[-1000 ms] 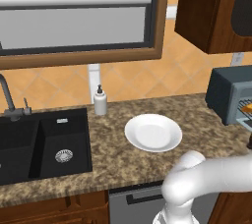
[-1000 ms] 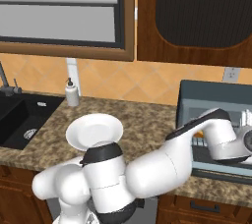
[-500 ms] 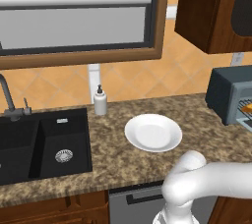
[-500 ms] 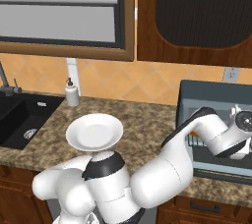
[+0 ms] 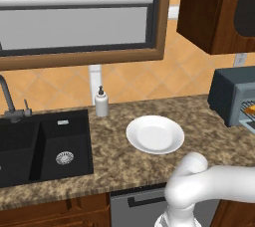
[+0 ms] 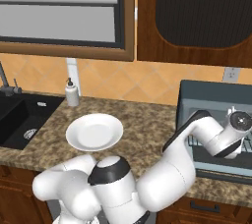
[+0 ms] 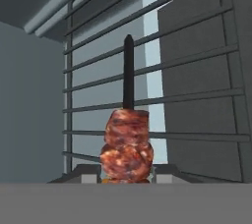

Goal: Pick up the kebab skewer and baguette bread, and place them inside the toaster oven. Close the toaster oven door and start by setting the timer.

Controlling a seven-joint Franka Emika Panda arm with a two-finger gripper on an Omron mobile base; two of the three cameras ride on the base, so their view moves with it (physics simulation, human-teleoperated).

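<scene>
My gripper [image 7: 127, 175] is shut on the kebab skewer [image 7: 127, 149]. Its reddish-brown meat chunks sit right at the fingers [image 7: 86, 173], and the thin stick points away over the wire rack [image 7: 197, 95]. In the right base view my hand [image 6: 237, 126] reaches into the open toaster oven [image 6: 206, 93], above the toaster oven door [image 6: 216, 166], which lies folded down. A golden-orange piece, the baguette bread [image 5: 249, 107], shows inside the toaster oven [image 5: 226, 91] at the right edge of the left base view.
A white plate [image 5: 154, 134] [image 6: 93, 132] with nothing on it lies on the granite counter [image 5: 114, 161]. A soap bottle [image 5: 101, 102] stands by the black sink [image 5: 40, 146]. Dark wooden cabinets [image 6: 197, 16] hang above the oven.
My hand has moved a little up and to the left, farther into the oven, with the skewer still held. The plate and the oven have not moved.
</scene>
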